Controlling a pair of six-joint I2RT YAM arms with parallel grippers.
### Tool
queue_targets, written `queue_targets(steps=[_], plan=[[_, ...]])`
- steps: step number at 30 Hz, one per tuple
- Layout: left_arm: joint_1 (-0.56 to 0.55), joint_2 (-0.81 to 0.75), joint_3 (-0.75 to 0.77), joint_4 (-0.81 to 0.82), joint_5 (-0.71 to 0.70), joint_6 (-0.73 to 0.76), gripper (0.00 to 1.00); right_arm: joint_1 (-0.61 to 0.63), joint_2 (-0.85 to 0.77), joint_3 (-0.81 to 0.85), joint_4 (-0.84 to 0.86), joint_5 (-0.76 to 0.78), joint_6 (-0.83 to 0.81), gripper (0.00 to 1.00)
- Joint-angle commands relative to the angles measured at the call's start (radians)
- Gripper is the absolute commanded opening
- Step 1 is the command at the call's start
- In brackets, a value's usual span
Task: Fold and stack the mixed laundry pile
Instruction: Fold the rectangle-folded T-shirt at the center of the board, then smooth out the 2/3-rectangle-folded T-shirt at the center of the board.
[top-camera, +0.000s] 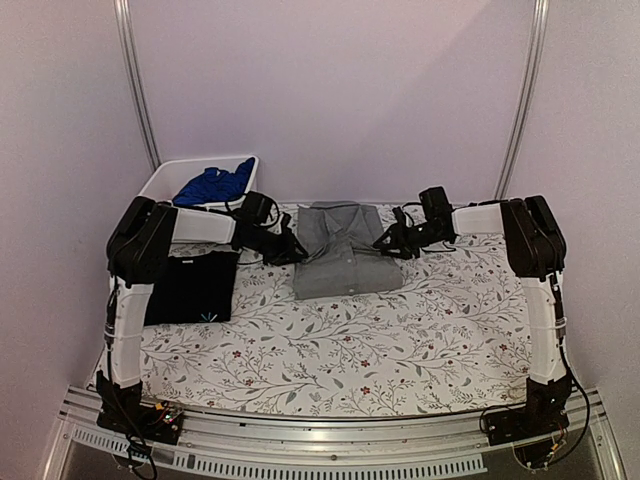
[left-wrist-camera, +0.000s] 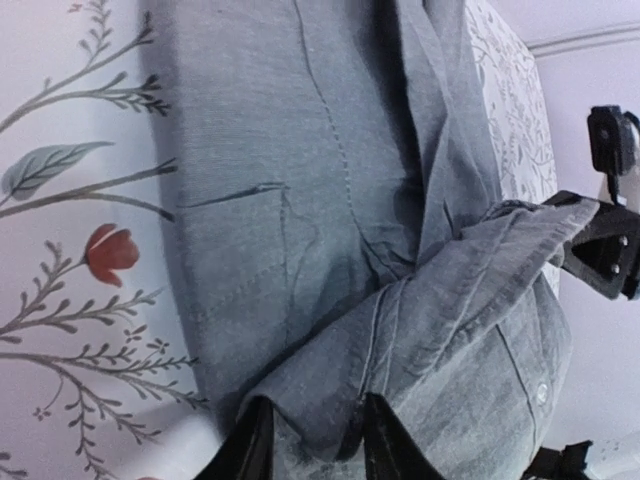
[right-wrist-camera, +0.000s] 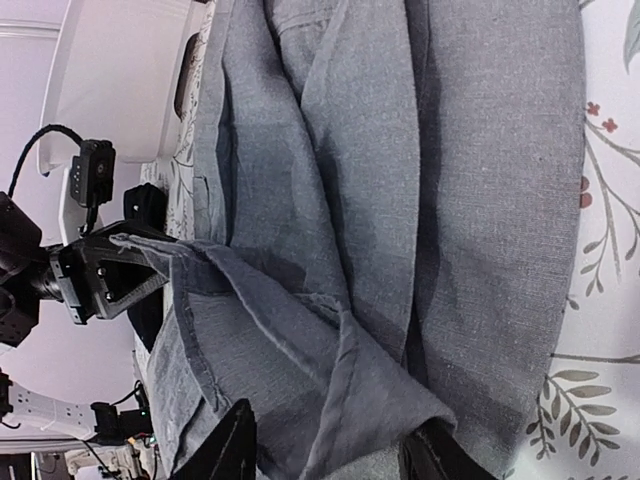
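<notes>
The table (top-camera: 400, 350), under a flowered cover, filled the top view, and its near half lay open from 4 through 6 to 8 o'clock. Another open strip ran along its 3 o'clock edge. The two arms stood at the near corners and bent inward, the left arm (top-camera: 140, 260) crossing above the 9 o'clock side and the right arm (top-camera: 535, 250) above the 3 o'clock side.

The grey shirt (top-camera: 345, 255) lay folded just past the table's middle toward 12 o'clock, its collar at the far end and its near edge roughly square to the table front. A loose flap of it stood raised off the folded body, stretched between the two grippers. The white bin (top-camera: 165, 180) sat at 10 o'clock against the back corner, close behind the left arm's forearm. The black T-shirt (top-camera: 190, 285) lay folded flat at 9 o'clock, partly under the left arm and apart from the grey shirt. The blue garment (top-camera: 212, 185) was heaped inside the bin, rising above its rim.

The left gripper (top-camera: 290, 250) sat at the grey shirt's 9 o'clock edge. Grey cloth filled the narrow gap between its fingers, and I could not tell whether they were pinching it. The right gripper (top-camera: 385, 243) sat at the shirt's 3 o'clock edge, fingers spread, with a loose fold lying between them. A small light mark (top-camera: 208, 317) showed at the T-shirt's near edge.
</notes>
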Motion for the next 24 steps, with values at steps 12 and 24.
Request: queue_targets(steps=[12, 24], plan=[[0.084, -0.344, -0.14, 0.015, 0.025, 0.099, 0.87, -0.083, -0.29, -0.054, -0.063, -0.052, -0.012, 0.84], [-0.146, -0.265, -0.176, 0.263, 0.277, -0.026, 1.0, 0.094, -0.278, -0.165, 0.01, -0.286, 0.063, 0.8]])
